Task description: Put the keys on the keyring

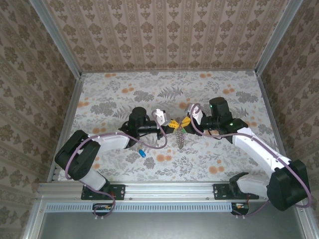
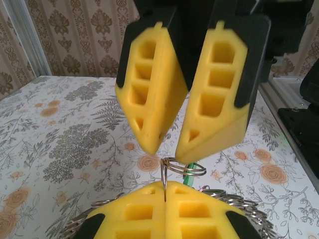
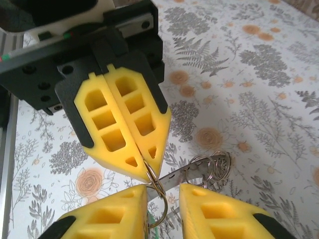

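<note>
The left arm (image 1: 107, 142) and the right arm (image 1: 256, 147) both reach forward from their bases and bend inward at the elbow, so the two wrists face each other midway between them. The left pincer (image 1: 172, 124) points right and the right pincer (image 1: 183, 122) points left, their tips almost meeting. The left pincer (image 2: 165, 191) has its yellow pads pressed flat together along the whole seam. The right pincer (image 3: 163, 195) has its pads standing a little apart, with a narrow gap between them.
</note>
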Tool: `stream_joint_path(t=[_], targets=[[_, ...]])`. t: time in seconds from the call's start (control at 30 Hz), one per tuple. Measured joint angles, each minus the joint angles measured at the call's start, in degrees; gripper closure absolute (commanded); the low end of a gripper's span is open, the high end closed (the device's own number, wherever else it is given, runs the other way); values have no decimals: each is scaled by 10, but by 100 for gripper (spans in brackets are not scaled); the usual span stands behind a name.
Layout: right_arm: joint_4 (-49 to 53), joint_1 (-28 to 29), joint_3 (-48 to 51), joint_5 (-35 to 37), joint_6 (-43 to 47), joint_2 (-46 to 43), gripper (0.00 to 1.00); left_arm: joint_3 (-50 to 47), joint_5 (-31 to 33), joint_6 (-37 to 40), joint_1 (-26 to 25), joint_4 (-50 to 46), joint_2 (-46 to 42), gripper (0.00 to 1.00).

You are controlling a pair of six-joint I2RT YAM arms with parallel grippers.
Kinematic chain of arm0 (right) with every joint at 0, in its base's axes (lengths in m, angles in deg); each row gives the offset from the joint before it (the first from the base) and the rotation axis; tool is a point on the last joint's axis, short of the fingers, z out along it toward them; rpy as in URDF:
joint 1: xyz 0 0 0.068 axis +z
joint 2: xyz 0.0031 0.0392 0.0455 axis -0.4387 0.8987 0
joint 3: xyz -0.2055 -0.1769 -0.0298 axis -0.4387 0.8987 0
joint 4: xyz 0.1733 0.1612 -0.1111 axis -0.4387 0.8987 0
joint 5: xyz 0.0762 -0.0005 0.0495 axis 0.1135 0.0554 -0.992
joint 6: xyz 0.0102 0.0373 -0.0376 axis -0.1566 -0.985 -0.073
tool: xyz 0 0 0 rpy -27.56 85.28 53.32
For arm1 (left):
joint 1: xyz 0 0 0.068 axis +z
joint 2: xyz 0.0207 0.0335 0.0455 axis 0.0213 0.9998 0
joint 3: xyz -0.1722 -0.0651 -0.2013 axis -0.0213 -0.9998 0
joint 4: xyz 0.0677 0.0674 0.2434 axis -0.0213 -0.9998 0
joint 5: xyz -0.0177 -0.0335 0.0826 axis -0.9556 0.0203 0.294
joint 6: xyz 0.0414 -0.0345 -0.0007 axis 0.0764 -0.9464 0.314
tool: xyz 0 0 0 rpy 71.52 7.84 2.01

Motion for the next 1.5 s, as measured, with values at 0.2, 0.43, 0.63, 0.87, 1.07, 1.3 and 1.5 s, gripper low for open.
stream_joint_path(t=[0.2, 0.43, 0.63, 0.87, 1.07, 1.3, 1.5], targets=[[-1, 0, 0, -6, 8, 13, 82, 0, -3, -2, 0, 3, 0, 100], [1, 0, -4, -6, 18, 36, 84, 0, -3, -9, 1, 3, 0, 100], [8, 0, -5, -4, 22, 42, 79, 0, -4, -14, 3, 10, 1, 100], [28, 0, -10, 26, 47, 17, 70, 0, -12, -19, 4, 29, 1, 100], [40, -2, -10, 33, 78, -17, 68, 0, -16, -24, 5, 38, 1, 100], [28, -2, -10, 20, 94, -16, 68, 0, -16, -26, 5, 44, 1, 100], [15, -2, -21, 7, 96, 19, 73, 0, -16, -26, 5, 47, 2, 100]])
